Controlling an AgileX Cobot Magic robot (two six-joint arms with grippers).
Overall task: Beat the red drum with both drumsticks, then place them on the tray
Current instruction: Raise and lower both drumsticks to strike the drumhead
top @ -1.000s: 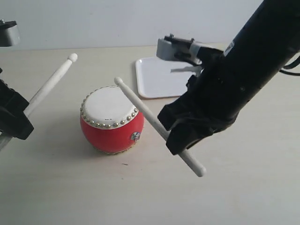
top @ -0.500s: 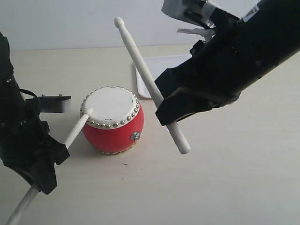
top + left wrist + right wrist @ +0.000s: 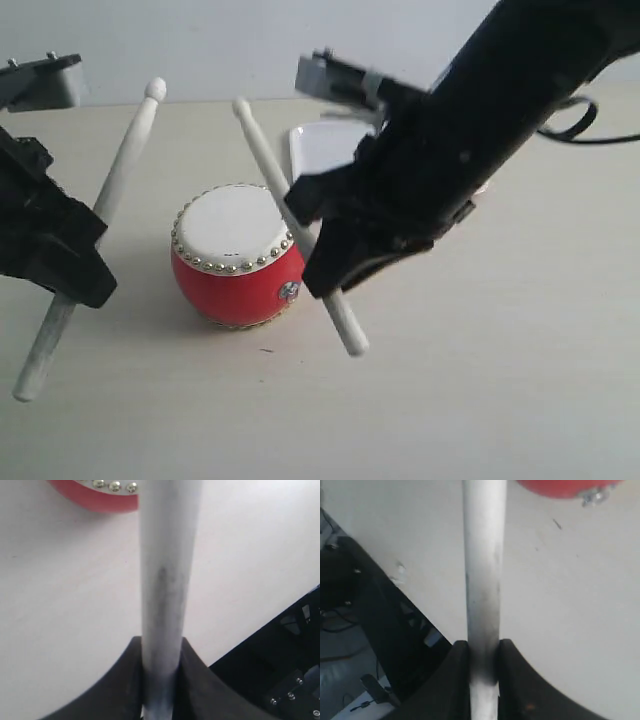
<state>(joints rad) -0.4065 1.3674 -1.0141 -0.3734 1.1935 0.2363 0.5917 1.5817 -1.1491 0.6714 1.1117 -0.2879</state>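
Observation:
The red drum stands on the table with its cream skin facing up; its studded edge and red belly show in the wrist views. My left gripper is shut on a pale drumstick whose bead tip is raised up left of the drum. My right gripper is shut on the other drumstick, its tip lifted above the drum's right side. The shafts run between the jaws. The white tray lies behind the drum, mostly hidden by the right arm.
The pale tabletop stretches around the drum. A white wall runs along the back. The table's edge, with dark equipment below it, shows in the right wrist view.
The left stick has swung up off the drum's rim to a raised pose. The right arm has moved left and down, bringing its stick's tip nearer the drum.

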